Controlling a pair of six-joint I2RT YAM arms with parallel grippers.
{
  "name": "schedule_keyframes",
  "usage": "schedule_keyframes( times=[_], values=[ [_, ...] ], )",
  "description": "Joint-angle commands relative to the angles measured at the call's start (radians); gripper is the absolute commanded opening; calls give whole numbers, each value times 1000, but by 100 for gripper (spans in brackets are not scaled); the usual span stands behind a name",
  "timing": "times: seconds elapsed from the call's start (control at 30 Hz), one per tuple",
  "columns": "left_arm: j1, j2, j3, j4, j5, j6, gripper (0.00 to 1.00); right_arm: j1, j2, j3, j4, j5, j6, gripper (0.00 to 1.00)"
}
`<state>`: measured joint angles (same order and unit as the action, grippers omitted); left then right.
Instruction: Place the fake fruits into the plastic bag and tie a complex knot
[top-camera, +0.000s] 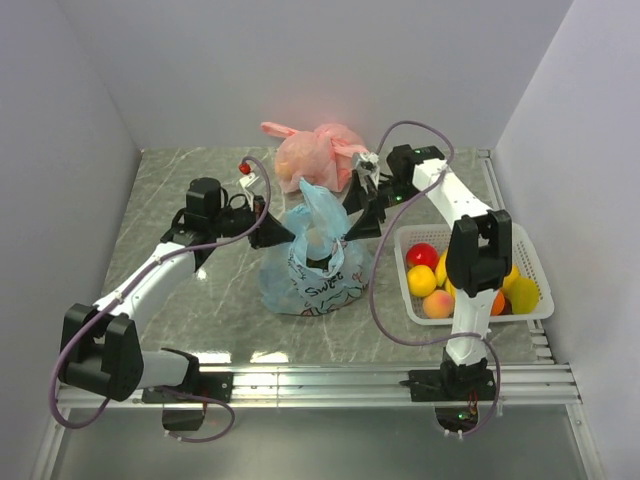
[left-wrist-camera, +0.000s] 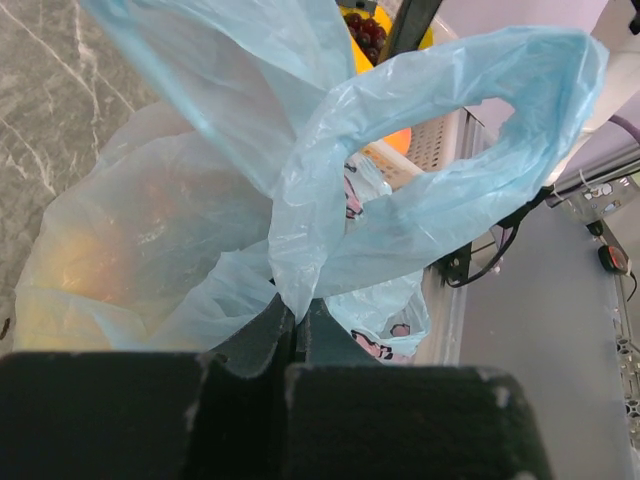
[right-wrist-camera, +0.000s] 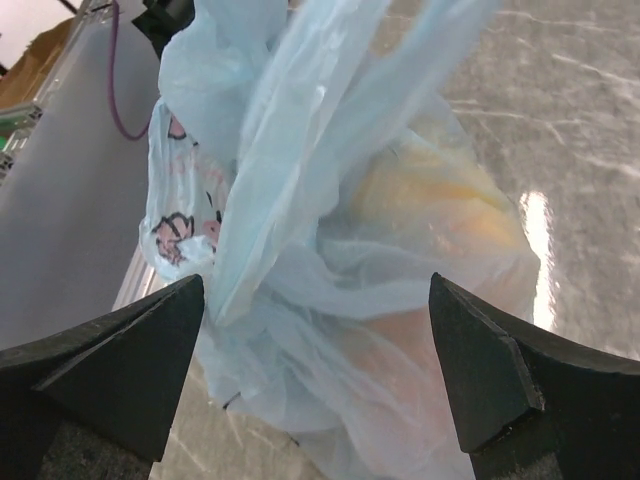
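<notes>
Centrally in the top view, the light-blue plastic bag (top-camera: 312, 270) stands on the grey marbled table (top-camera: 200, 190). Its printed belly rests on the surface and its handles are gathered upward.

The left gripper (top-camera: 291, 236) reaches in from the left of the frame and meets the bag at its neck. The left wrist view shows its fingers (left-wrist-camera: 262, 335) pressed together at the bottom centre, pinching a twisted strip of the blue film. One handle loop (left-wrist-camera: 470, 110) arches open toward the upper right.

The right gripper (top-camera: 347, 222) sits just right of the bag's neck. In the right wrist view its fingers (right-wrist-camera: 130, 360) stand spread wide at the lower corners of the frame, with the bag filling the gap between them. Whether either pad touches the film I cannot tell.

Yellow and orange fake fruits (right-wrist-camera: 430, 200) show through the thin plastic, inside the bag. More of them, in red, yellow and peach, lie in a white basket (top-camera: 538, 262) at the right of the top view, partly hidden by the right arm. A dark purple cluster (left-wrist-camera: 365, 30) shows at the top edge of the left wrist view, close to the basket's perforated wall.

Behind the blue bag, toward the top centre of the top view, lies a knotted pink-orange bag (top-camera: 318, 155). Whether the two bags touch I cannot tell.
</notes>
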<state>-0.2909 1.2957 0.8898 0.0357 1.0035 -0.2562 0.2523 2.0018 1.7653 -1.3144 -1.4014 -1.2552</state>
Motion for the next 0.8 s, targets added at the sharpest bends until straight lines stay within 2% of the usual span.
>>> schedule_keyframes(
  times=[0.0,0.23,0.33,0.37,0.43,0.47,0.53,0.57,0.7,0.77],
  values=[
    [-7,10,54,10,33,11,1,53,15,34,-128,-56,-41,100],
    [-7,17,57,13,38,6,0,105,32,-39,-129,-74,-72,100],
    [-7,20,57,26,37,-3,1,117,32,-62,-131,-94,-73,83],
    [-7,22,58,30,40,-6,1,126,29,-64,-131,-102,-70,72],
    [-7,22,58,35,29,-12,1,134,15,-79,-131,-123,-55,59],
    [-5,19,60,36,26,-17,1,140,9,-86,-129,-131,-53,27],
    [-5,8,60,41,14,-18,0,136,-15,-110,-128,-137,-38,4],
    [-5,-12,54,40,9,-18,1,133,-21,-116,-128,-134,-26,0],
    [-5,-70,47,-3,3,49,1,122,-112,-167,-129,-128,43,0],
    [-8,-81,57,-75,9,113,1,125,-141,-187,-128,-119,71,0]
  ],
)
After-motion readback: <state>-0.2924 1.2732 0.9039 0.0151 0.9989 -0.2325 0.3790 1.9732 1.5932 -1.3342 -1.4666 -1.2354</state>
